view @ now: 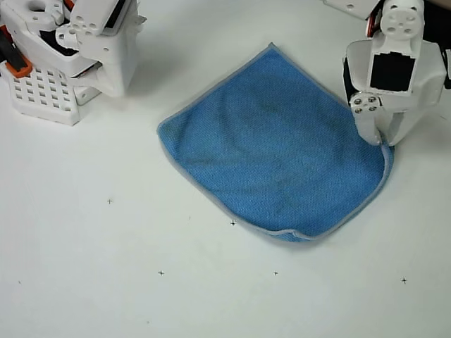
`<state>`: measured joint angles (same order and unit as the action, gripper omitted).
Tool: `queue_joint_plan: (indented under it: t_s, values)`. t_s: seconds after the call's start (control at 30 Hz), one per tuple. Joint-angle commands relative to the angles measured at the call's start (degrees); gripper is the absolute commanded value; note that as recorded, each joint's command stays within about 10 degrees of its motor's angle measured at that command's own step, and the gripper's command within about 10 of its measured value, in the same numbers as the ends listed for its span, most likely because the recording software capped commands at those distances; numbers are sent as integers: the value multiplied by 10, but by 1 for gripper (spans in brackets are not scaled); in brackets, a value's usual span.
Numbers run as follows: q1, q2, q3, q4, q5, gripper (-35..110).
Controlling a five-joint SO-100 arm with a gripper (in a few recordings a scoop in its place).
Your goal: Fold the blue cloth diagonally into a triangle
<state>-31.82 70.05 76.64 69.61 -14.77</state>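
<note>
From overhead, the blue cloth [275, 148] lies spread on the white table [106, 267], near edge slightly curled. The gripper [382, 137] sits at the cloth's right corner; its jaw is closed. Open table lies below and left of the cloth.

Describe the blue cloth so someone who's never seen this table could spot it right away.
On the white table, look just right of the middle in the overhead view. The blue cloth lies there like a diamond, its right corner under the white arm's claw. It is the one coloured, soft thing here, with a pale grey stitched edge; the white robot base sits at the upper left.
</note>
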Motion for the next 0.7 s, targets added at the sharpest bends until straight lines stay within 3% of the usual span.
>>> queue_joint_plan:
  t_s: [0.0,0.3,0.67]
  values:
    - [-11,71,-6,-5,-7,0]
    - [-5,99,-9,2,-13,0]
    - [24,149,-47,98,-27,0]
